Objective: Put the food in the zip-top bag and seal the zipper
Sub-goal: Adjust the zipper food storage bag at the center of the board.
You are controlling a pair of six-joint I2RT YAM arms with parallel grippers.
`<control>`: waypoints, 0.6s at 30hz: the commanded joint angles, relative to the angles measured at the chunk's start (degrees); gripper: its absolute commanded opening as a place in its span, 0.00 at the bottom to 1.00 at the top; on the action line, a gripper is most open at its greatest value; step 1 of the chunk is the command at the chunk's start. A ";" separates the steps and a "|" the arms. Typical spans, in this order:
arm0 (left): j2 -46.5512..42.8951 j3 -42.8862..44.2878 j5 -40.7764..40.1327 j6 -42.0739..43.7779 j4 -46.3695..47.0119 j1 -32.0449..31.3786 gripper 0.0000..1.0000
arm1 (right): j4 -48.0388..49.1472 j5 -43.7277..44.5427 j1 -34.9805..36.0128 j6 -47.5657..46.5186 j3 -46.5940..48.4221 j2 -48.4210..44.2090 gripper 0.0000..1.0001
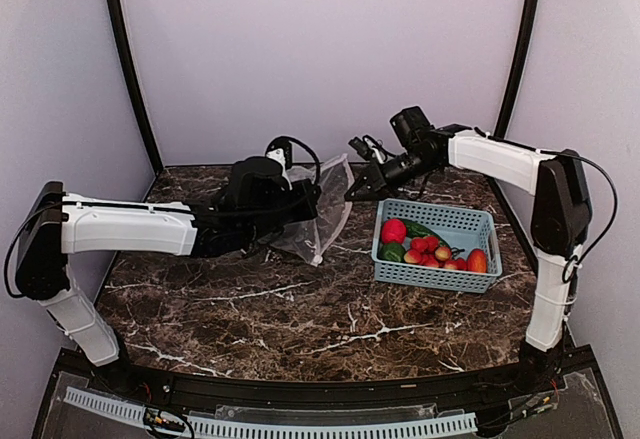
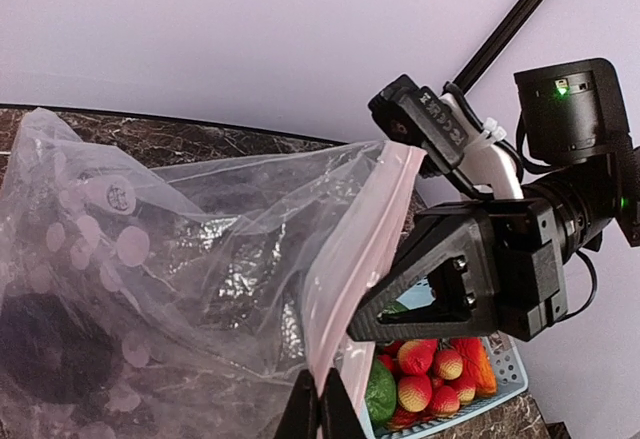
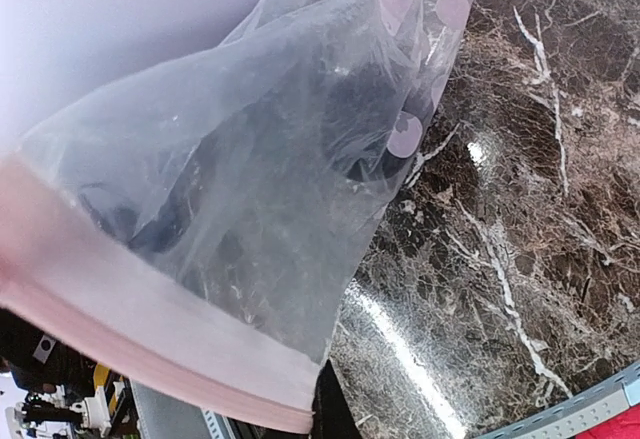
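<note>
The clear zip-top bag (image 1: 322, 209) hangs off the table between my two grippers, its mouth edge toward the basket. My left gripper (image 1: 300, 202) is shut on the pinkish zipper strip (image 2: 365, 249); its fingers (image 2: 320, 414) pinch the strip near its middle. My right gripper (image 1: 356, 189) is at the bag's right edge. In the right wrist view the zipper (image 3: 130, 339) runs on past my right gripper (image 3: 325, 414), which looks shut on the middle of the mouth's edge. The food (image 1: 425, 244), red-pink strawberries (image 2: 428, 374), green pieces and an orange-red piece, lies in the blue basket. The bag (image 3: 260, 179) looks empty.
The light-blue slotted basket (image 1: 470, 221) stands on the dark marble table (image 1: 300, 309) at the right, just below my right gripper; its corner shows in the right wrist view (image 3: 590, 411). Walls close off the back and sides.
</note>
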 commanded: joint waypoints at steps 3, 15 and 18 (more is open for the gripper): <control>-6.35 8.24 -8.51 12.19 -18.46 2.92 0.01 | -4.48 1.97 0.08 -4.49 1.86 -7.67 0.00; -8.17 12.72 -7.41 22.05 -24.06 4.36 0.01 | -4.40 -7.23 0.28 -4.94 4.75 -8.03 0.00; -7.69 15.25 -8.32 25.12 -26.80 4.54 0.01 | -6.59 -10.17 0.68 -6.07 10.38 -7.08 0.02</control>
